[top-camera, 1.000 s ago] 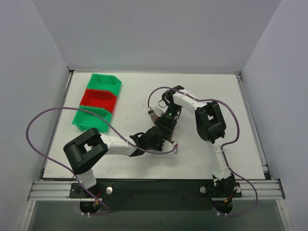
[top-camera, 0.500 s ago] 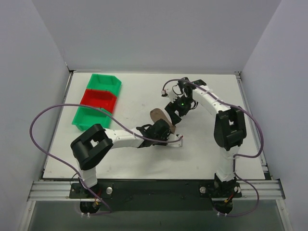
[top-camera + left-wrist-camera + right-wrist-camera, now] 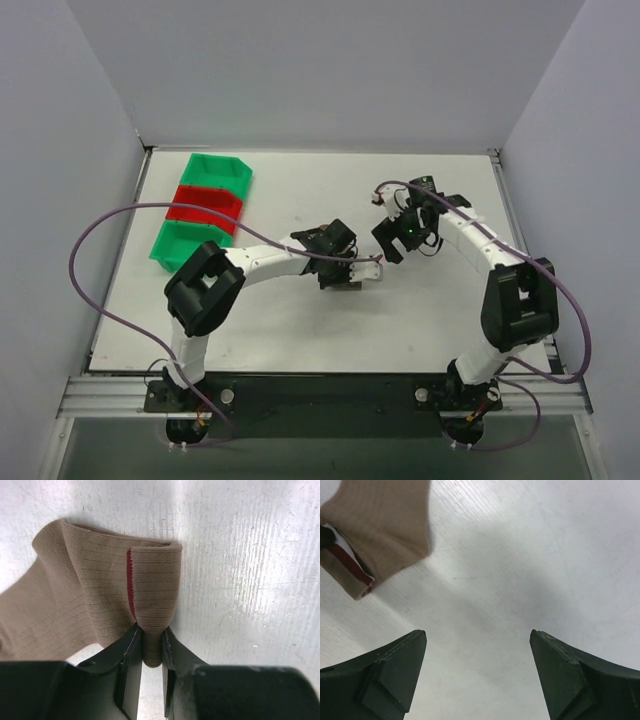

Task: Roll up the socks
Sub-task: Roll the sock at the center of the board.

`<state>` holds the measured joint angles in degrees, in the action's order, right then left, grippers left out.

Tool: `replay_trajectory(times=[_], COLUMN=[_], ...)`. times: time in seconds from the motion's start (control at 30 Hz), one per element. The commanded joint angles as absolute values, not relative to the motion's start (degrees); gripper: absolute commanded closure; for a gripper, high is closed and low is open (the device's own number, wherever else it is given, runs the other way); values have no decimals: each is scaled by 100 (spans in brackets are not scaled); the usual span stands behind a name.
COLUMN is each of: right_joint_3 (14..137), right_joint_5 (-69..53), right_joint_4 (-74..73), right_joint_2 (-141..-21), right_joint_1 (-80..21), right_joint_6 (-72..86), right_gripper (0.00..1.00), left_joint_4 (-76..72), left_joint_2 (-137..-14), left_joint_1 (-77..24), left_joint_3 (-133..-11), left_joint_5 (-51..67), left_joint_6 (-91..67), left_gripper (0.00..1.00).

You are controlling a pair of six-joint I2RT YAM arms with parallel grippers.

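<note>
Since rolling needs one end pinned while the rest is turned over it, the sock lay about mid-table, folded over on itself, with a thin red line showing at the fold.

Table: white, carrying a row of three bins (green, red, green) along its left edge toward the far-left corner. They stood well apart from the work and were judged to be where rolled socks go.

Sock: tan ribbed knit, one end doubled, the loose length trailing away flat. In the top view it was mostly hidden beneath the left arm.

Left gripper: jaws nearly closed, clamped on the doubled fold of the sock and pinching it from both sides.

Right gripper: jaws spread wide and empty, touching nothing. It hovered over bare table just beside the sock, on the side toward the right edge, probably placed to take a fresh hold for the next turn of the roll.
</note>
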<state>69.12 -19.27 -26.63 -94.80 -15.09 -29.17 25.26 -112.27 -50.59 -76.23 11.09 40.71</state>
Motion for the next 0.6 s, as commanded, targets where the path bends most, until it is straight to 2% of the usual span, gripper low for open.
replay_trajectory(times=[0.0,0.33,0.57], right_joint_3=[6112,4212,3333], right_joint_5=[-1477,-1336,-1450], right_joint_4=[-1856,-335,378], right_joint_2=[-8562,-7060,-6381], right_joint_1=[-1319,-1187,-1186], right_joint_6=[-2874,-3383,-3822], right_gripper=[11,12,14], left_joint_4=[3875,4886,5553], left_joint_2=[-11776,-12647,-13297], left_joint_1=[-4782,-4386,-4254], left_joint_3=[-8084,-9279,-10088], left_joint_5=[1581,2329,2689], left_joint_6=[3771,3560,3595], left_gripper=[100,100,100])
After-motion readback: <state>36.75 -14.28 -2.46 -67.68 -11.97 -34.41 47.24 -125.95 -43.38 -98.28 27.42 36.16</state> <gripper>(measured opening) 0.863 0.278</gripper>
